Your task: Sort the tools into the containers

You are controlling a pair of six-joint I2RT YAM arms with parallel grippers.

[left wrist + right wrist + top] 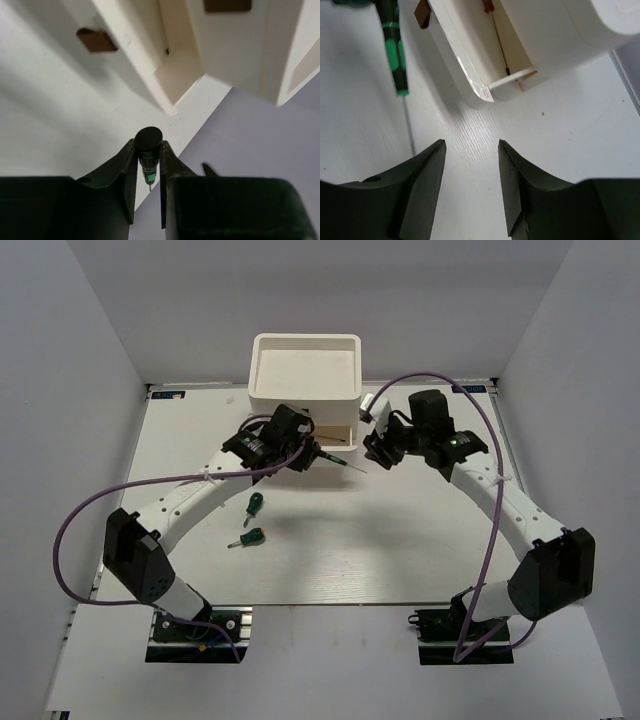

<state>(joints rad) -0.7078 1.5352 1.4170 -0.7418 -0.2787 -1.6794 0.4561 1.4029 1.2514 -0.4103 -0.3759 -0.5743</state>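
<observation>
My left gripper [308, 454] [148, 151] is shut on the thin black-green precision screwdriver [334, 460] [148, 142] [394, 47], held just in front of the white containers [305, 365] [220, 55]. Its tip points right, above the table. A lower drawer [335, 437] [470, 75] stands pulled out, with a slim red-handled screwdriver [496, 35] lying inside. My right gripper [378, 447] [471, 146] hangs open and empty over the table, just right of that drawer. Two stubby green-handled screwdrivers [254, 504] [248, 538] lie on the table near the left arm.
Small brown tabs [96, 40] [422, 12] mark the drawer fronts. The organizer's top tray [300, 343] sits against the back wall. White walls close in the table on the left, right and rear. Purple cables loop off both arms.
</observation>
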